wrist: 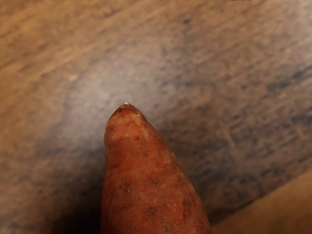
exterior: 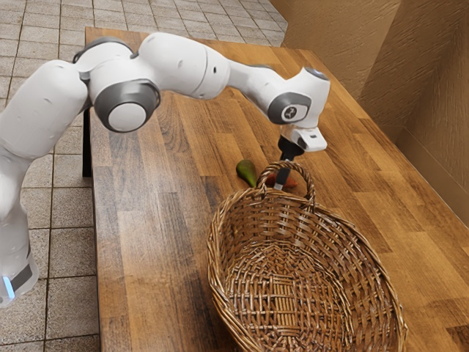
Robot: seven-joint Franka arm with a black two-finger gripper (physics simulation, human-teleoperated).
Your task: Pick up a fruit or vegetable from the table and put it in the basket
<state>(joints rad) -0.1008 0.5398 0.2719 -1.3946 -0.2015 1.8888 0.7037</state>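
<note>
Orange-red, the sweet potato [wrist: 146,190] lies right at my gripper [exterior: 280,183]; whether my jaws are open or closed on it, I cannot tell. Just beside them lies a green pear [exterior: 246,173]; near them stands the wicker basket [exterior: 366,251].

room of unclear kind, tiled floor [exterior: 69,253]

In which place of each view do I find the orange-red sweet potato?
Exterior view: the sweet potato is seen through the basket's handle, at the gripper, near the green pear.
Wrist view: large, close under the hand, its tapered end pointing out over the wood.
Shared landmark: the wooden tabletop.
</note>
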